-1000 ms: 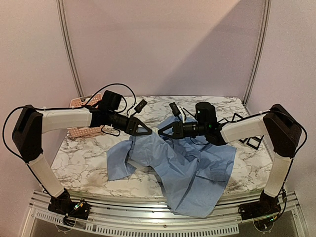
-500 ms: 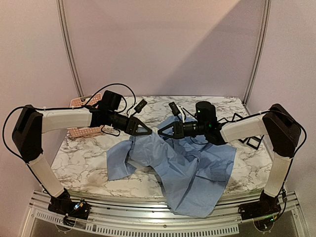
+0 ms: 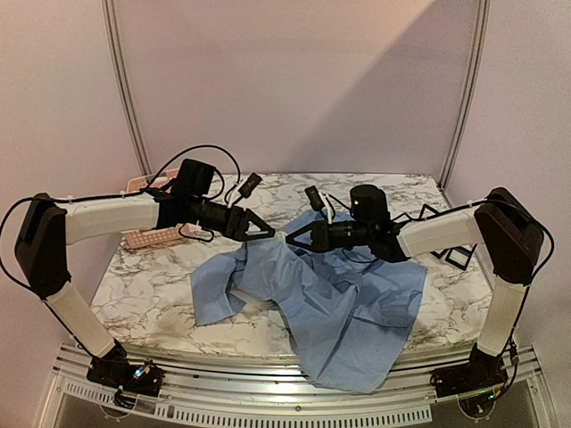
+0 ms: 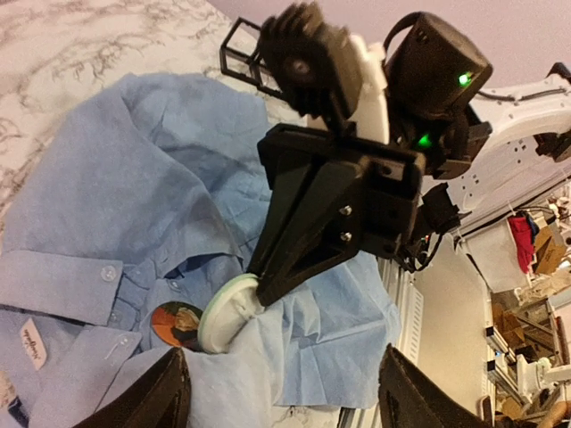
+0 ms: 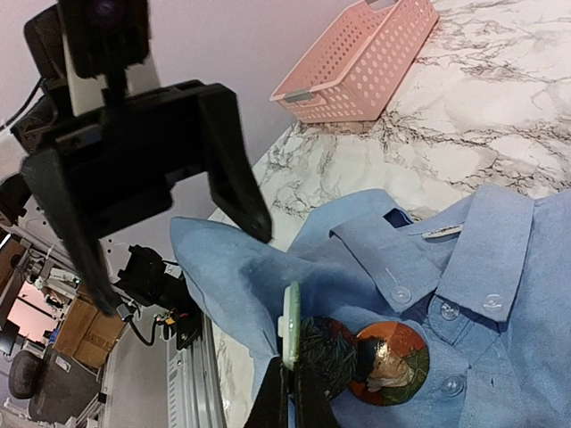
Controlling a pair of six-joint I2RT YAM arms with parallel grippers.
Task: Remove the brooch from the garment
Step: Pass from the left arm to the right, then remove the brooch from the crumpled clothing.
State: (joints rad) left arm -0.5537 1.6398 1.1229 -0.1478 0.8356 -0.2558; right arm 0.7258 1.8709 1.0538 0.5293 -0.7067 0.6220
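The garment (image 3: 330, 303), a light blue shirt, lies rumpled across the marble table (image 3: 161, 285). My right gripper (image 5: 292, 392) is shut on the rim of the brooch (image 5: 291, 325), a round disc with a pale green-white back, held edge-on above the shirt's placket. A fold of cloth (image 4: 268, 357) rises against the disc (image 4: 225, 314). A second round pin with a painted picture (image 5: 393, 361) sits on the shirt beside the buttons. My left gripper (image 4: 285, 397) is open just short of the disc, holding nothing. In the top view both grippers (image 3: 265, 232) (image 3: 287, 239) meet tip to tip.
A pink plastic basket (image 5: 357, 62) stands at the back left of the table, behind my left arm (image 3: 116, 214). Black wire frames (image 3: 459, 254) lie at the right, near my right arm (image 3: 437, 232). The shirt's hem (image 3: 348, 374) hangs over the table's near edge.
My left gripper has opened and drawn back slightly to the left and upward. The right gripper has closed on the disc, and the shirt has barely shifted.
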